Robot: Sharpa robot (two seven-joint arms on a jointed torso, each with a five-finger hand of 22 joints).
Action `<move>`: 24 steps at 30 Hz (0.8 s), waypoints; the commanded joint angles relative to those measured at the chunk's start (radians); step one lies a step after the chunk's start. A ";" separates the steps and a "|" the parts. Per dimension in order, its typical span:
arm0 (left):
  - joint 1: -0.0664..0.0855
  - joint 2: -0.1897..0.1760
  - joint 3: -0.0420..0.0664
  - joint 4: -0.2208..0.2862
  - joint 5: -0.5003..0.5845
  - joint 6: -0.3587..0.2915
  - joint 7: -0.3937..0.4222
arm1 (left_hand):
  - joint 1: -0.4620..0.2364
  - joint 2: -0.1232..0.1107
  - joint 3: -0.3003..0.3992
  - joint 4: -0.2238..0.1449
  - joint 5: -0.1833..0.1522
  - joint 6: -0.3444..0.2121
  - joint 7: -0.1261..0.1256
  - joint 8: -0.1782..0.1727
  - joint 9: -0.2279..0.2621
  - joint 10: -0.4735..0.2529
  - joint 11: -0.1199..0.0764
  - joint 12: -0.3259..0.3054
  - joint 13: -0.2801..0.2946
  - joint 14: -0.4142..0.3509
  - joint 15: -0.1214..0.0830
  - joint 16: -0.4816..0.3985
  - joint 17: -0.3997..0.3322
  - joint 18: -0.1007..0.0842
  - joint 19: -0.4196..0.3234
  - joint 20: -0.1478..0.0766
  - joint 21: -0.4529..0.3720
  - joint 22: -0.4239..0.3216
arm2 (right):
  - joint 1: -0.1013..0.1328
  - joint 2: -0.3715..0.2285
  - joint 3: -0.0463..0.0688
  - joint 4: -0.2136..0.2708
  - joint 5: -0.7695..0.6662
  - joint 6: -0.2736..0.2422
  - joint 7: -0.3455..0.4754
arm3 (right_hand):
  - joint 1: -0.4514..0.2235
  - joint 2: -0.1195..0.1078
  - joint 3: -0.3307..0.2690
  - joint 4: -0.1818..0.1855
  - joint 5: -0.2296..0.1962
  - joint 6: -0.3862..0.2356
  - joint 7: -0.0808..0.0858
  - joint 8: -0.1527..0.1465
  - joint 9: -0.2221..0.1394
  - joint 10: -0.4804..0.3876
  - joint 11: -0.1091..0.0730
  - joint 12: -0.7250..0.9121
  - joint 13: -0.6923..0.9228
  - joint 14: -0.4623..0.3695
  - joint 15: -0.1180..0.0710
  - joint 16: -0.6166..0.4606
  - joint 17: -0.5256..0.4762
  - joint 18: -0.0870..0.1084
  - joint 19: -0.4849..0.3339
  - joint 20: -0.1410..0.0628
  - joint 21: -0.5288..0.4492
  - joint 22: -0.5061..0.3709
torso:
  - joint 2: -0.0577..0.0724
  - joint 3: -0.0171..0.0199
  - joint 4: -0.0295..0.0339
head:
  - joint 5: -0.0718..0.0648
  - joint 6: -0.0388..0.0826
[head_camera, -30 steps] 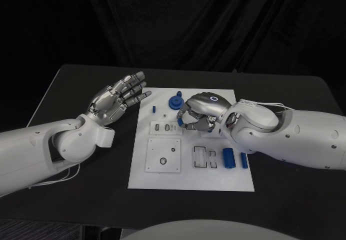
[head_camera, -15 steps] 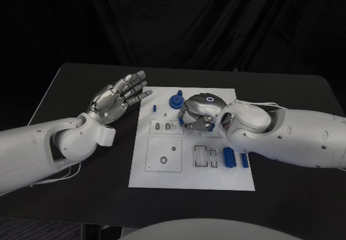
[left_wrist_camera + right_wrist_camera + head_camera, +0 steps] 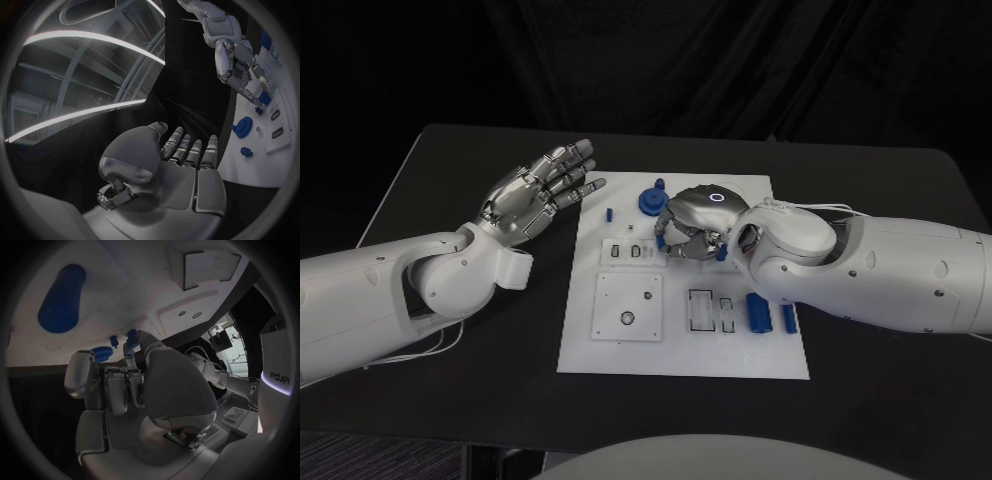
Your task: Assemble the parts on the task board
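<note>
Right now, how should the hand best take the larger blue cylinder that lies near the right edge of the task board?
Grip the blue cylinder across its middle, coming from above. It lies flat on the task board, so its long sides are free. A thinner blue piece lies close on one side, so keep the fingers narrow there.

Head view: high above, looking down on the task board (image 3: 682, 345) and both hands. Wrist views: close behind each palm — shared with the head view, the board (image 3: 275, 145) (image 3: 119, 315) beyond the fingers.
</note>
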 commanded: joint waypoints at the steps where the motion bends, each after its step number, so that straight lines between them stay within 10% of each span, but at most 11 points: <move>1: -0.002 0.003 0.001 -0.002 -0.003 0.018 0.007 | -0.010 0.000 0.002 -0.005 0.005 0.005 0.000 0.003 0.001 0.006 0.001 0.002 0.001 0.003 0.001 0.003 0.001 0.014 0.006 0.002 0.005 0.001 | -0.007 0.003 -0.002 -0.004 -0.011 0.008 -0.013 | -0.011 -0.001 -0.001 -0.005 -0.016 -0.006 0.000 -0.006 0.005 0.106 -0.002 0.006 0.263 0.107 -0.004 0.003 0.263 -0.008 0.006 0.004 -0.005 0.155 | 0.000 -0.0006 0.0017 | 0.000 -0.001; 24: -0.003 0.011 0.001 -0.012 -0.003 0.023 0.001 | -0.012 0.002 0.003 -0.005 0.005 0.005 0.001 0.002 0.001 0.005 0.001 0.002 0.001 0.003 0.001 0.002 0.001 0.014 0.007 0.002 0.005 0.001 | -0.011 0.012 -0.002 -0.014 -0.011 0.018 0.009 | -0.047 -0.018 -0.023 0.002 -0.132 -0.146 0.021 -0.062 -0.021 0.106 0.002 0.006 0.263 0.107 0.001 0.002 0.262 -0.002 -0.006 0.010 -0.046 0.148 | 0.000 -0.0011 0.0007 | -0.002 -0.004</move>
